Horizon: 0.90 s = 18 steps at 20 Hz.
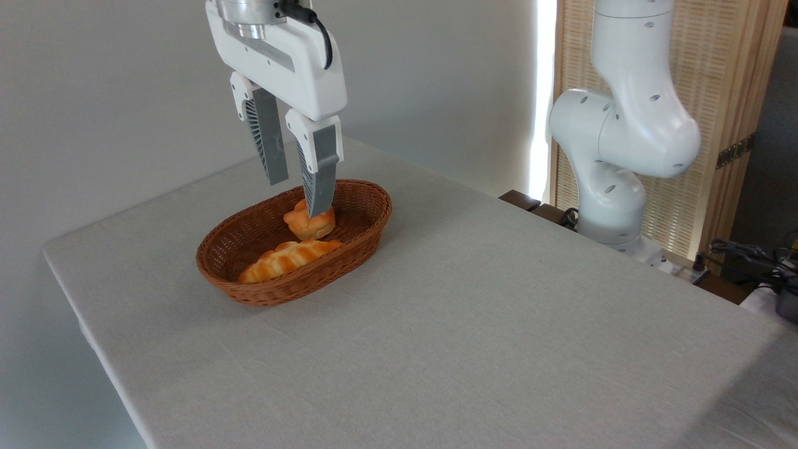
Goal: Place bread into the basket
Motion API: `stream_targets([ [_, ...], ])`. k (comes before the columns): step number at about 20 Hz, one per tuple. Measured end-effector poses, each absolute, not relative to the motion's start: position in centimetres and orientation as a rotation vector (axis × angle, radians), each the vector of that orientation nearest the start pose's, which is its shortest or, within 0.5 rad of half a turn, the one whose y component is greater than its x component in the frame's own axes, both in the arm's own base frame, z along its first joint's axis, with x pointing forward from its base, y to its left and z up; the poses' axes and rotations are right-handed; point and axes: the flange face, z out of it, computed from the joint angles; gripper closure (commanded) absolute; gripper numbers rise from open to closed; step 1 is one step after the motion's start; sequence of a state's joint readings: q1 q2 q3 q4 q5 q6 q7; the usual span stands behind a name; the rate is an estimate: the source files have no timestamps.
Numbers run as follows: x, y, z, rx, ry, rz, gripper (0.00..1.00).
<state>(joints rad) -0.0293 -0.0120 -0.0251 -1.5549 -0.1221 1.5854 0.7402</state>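
Note:
The bread, a small round knotted bun with a glossy orange top, lies inside the oval brown wicker basket, toward its far end. My gripper hangs open above the basket, its two grey fingers apart with nothing between them. The right finger crosses in front of the bun's top and hides part of it; I cannot tell whether it touches. The left finger ends over the basket's far rim.
A long braided golden loaf lies in the basket in front of the bun. The arm's white base stands at the table's right rear edge, with cables and a wooden screen beyond it.

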Motion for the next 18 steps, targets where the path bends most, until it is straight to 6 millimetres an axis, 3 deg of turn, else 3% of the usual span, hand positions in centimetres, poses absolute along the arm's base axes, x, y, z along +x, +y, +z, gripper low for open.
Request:
stream_targets([
  [18, 54.7, -4.3, 62.4, -2.957, 1.255, -0.033, 0.0],
])
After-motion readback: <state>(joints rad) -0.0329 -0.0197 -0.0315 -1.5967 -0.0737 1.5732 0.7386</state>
